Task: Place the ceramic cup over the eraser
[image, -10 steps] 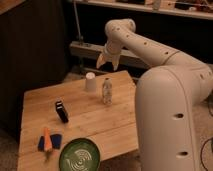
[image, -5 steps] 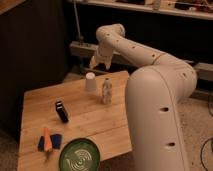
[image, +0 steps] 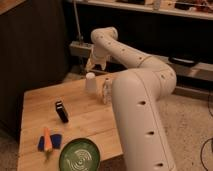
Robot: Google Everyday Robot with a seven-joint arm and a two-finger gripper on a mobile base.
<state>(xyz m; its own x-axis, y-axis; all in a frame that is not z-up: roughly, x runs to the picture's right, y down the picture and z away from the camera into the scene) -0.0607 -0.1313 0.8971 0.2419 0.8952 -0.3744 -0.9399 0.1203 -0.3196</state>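
The ceramic cup [image: 90,83] is small and white and stands upside down, narrow end up, near the far edge of the wooden table [image: 87,117]. The eraser [image: 61,111], a black block with a lighter band near one end, lies left of the table's middle, well in front and to the left of the cup. My gripper [image: 95,65] hangs at the end of the white arm just above and slightly behind the cup. It does not touch the cup as far as I can see.
A slim pale bottle [image: 106,90] stands right next to the cup on its right. A blue pad with an orange stick [image: 49,142] lies at the front left. A green plate [image: 80,156] sits at the front edge. My white arm crosses the table's right side.
The arm has swung to the left and its big link now covers more of the table's right side. The gripper has moved left and down to just above the cup.
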